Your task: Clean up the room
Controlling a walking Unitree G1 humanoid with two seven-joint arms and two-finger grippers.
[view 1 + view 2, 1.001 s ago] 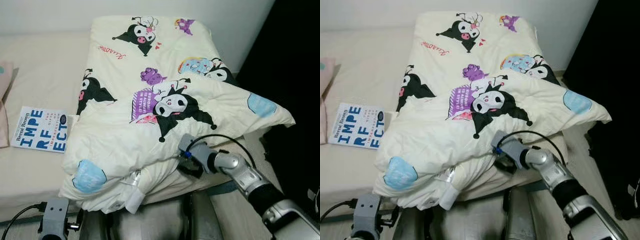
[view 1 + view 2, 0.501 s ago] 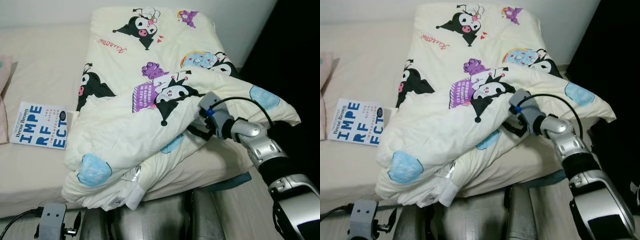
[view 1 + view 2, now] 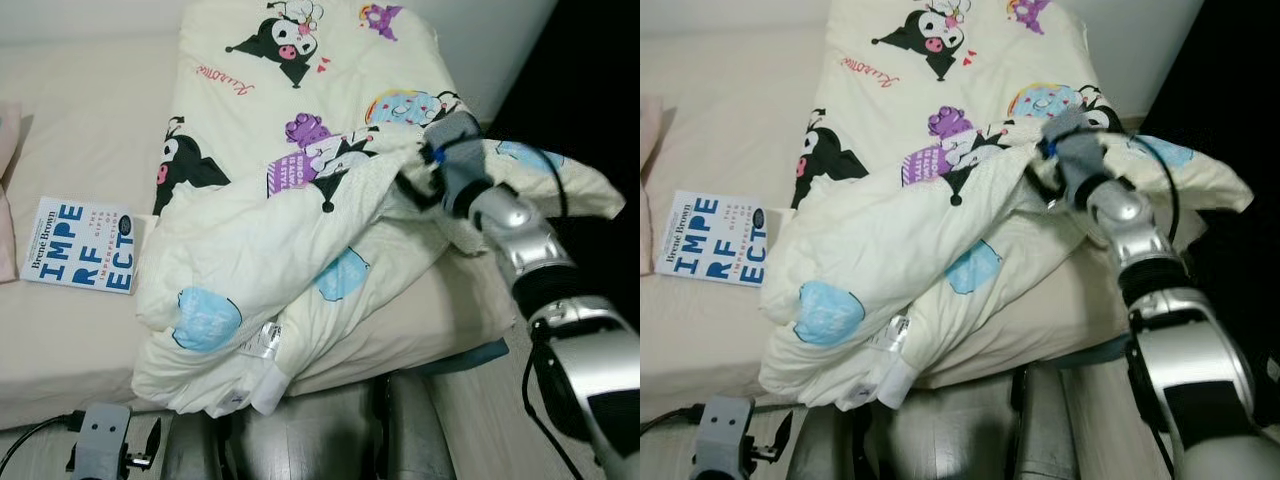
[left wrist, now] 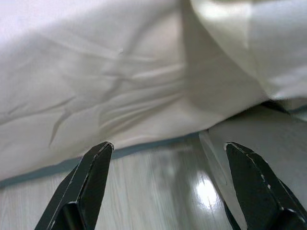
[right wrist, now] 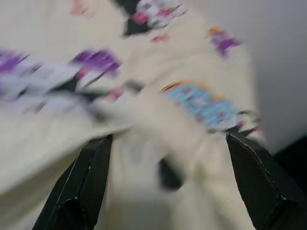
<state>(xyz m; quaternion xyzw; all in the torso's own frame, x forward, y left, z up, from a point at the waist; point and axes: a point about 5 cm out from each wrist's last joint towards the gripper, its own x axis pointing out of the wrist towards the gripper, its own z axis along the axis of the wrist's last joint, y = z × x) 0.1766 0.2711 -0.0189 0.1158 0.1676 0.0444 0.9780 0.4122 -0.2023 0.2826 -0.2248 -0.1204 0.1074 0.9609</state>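
Observation:
A cream quilt (image 3: 260, 240) printed with black cartoon characters lies bunched on the right side of the bed (image 3: 90, 120). My right gripper (image 3: 412, 186) is pushed in under a raised fold of it near the bed's right edge, fingers apart and cloth draped over them. In the right wrist view the picture is blurred, and quilt (image 5: 158, 139) lies between the two spread fingers (image 5: 93, 177). My left gripper (image 4: 168, 191) hangs open low at the bed's front edge, over the pale floor (image 4: 144, 191).
A blue-and-white book (image 3: 80, 246) lies on the sheet left of the quilt. A pink pillow (image 3: 5, 200) shows at the far left edge. A dark space (image 3: 590, 90) borders the bed on the right. Glossy floor (image 3: 330, 440) runs along the front.
My right gripper has risen and gone back toward the wall, carrying the quilt's front right fold up and over onto the rest. The left arm stays low.

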